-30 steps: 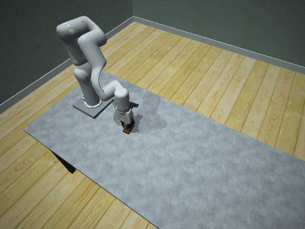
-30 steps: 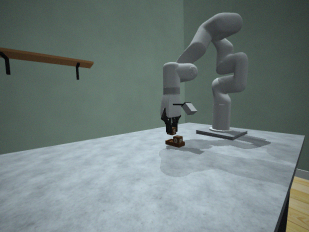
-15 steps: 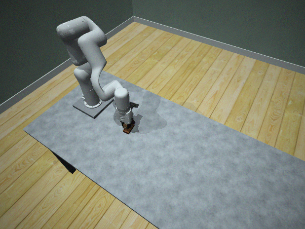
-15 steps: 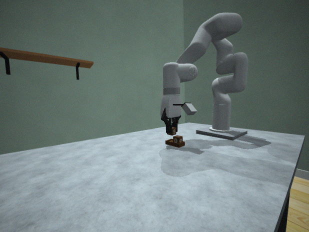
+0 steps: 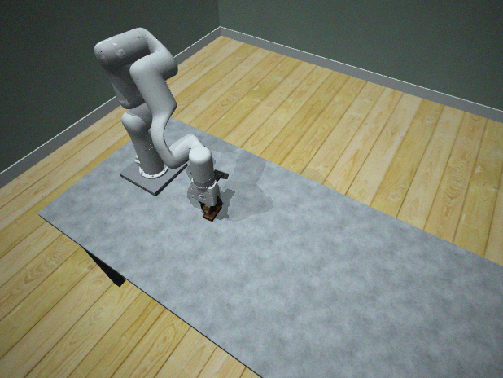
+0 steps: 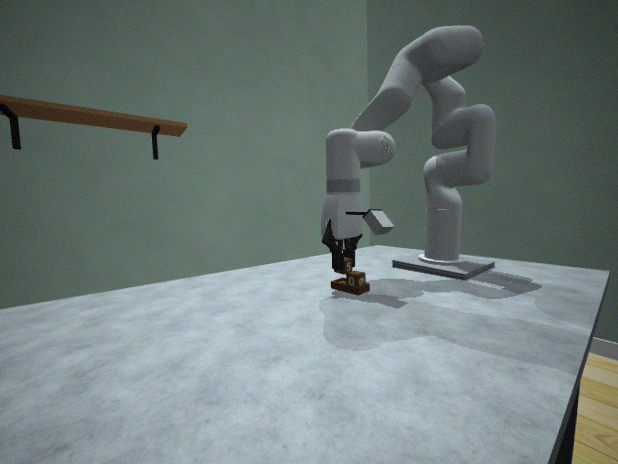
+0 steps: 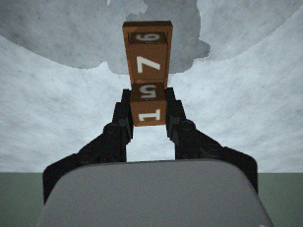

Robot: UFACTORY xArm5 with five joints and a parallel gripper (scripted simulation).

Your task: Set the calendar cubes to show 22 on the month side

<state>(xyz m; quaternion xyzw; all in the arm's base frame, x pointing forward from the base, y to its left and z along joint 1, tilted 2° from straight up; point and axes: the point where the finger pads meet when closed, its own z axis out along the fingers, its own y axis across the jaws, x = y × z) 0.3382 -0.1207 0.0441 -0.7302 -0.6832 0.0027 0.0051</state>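
Observation:
A small brown tray (image 5: 216, 216) (image 6: 342, 286) (image 7: 126, 53) lies flat on the grey table, near the arm's base. One brown cube (image 6: 356, 280) (image 7: 147, 65) stands in the tray; it shows 7 on top in the wrist view and 0 on its side in the exterior view. My gripper (image 5: 207, 204) (image 6: 345, 262) (image 7: 149, 99) points straight down and is shut on the other cube (image 6: 348, 265) (image 7: 148, 115). It holds that cube just above the tray's other half. The held cube shows 5 and 1. The tray floor under it is hidden.
The arm's base plate (image 5: 151, 182) (image 6: 445, 267) sits close behind the tray. A wooden shelf (image 6: 90, 117) hangs on the wall at the left. The table's edge (image 6: 580, 370) runs at the right.

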